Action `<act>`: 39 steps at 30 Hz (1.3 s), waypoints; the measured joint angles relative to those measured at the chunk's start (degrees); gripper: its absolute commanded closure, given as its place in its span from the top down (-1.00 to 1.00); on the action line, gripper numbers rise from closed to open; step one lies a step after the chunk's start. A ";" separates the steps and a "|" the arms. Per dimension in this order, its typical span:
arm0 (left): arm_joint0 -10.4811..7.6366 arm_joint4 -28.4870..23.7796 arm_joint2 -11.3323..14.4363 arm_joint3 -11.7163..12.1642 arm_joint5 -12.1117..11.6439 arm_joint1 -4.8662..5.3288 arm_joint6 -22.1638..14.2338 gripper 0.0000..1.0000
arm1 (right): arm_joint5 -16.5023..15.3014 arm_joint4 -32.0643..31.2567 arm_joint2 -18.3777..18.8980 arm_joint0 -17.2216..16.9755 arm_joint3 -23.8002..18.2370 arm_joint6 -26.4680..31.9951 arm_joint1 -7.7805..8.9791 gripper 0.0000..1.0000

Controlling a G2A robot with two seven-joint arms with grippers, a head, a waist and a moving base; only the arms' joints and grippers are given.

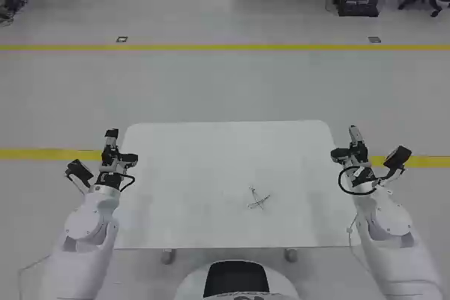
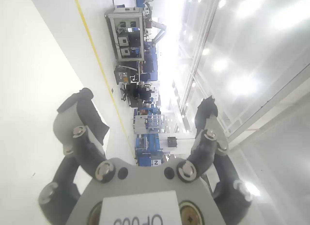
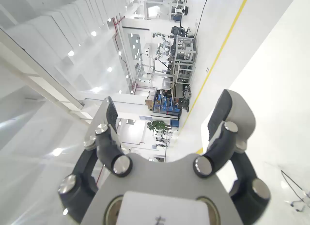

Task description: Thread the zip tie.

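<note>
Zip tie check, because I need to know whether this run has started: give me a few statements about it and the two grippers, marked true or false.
1. The zip tie lies on the white table. True.
2. The left gripper is shut on the zip tie. False: it is open and holds nothing.
3. The right gripper is open. True.
4. Both grippers hang directly over the zip tie. False: each is at a side edge of the table, well apart from the zip tie.
</note>
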 measured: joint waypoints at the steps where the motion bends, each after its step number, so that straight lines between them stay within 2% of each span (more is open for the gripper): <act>1: 0.00 0.00 0.00 0.00 0.00 0.00 0.00 1.00 | 0.21 -1.05 -0.18 0.02 0.00 0.98 0.05 1.00; 5: 0.00 0.00 0.00 0.00 0.00 0.00 0.00 1.00 | 0.29 -5.65 -1.16 0.32 -0.10 5.73 0.30 1.00; 16: 0.00 0.00 0.00 0.00 0.00 0.00 0.00 1.00 | -0.32 -6.43 -1.22 0.53 -0.38 6.55 0.41 1.00; 19: 0.00 0.00 0.00 0.00 0.00 0.00 0.00 1.00 | -0.81 -10.57 -1.34 1.39 -0.34 11.23 0.75 1.00; 24: 0.00 0.00 0.00 0.00 0.00 0.00 0.00 1.00 | 0.19 -16.47 -1.99 4.29 0.65 21.50 1.50 1.00; 27: 0.00 0.00 0.00 0.00 0.00 0.00 0.00 1.00 | 0.07 -19.74 -3.03 5.92 1.59 25.50 1.75 1.00; 39: 0.00 0.00 0.00 0.00 0.00 0.00 0.00 1.00 | -0.31 -20.16 -3.42 6.28 1.95 26.19 1.77 1.00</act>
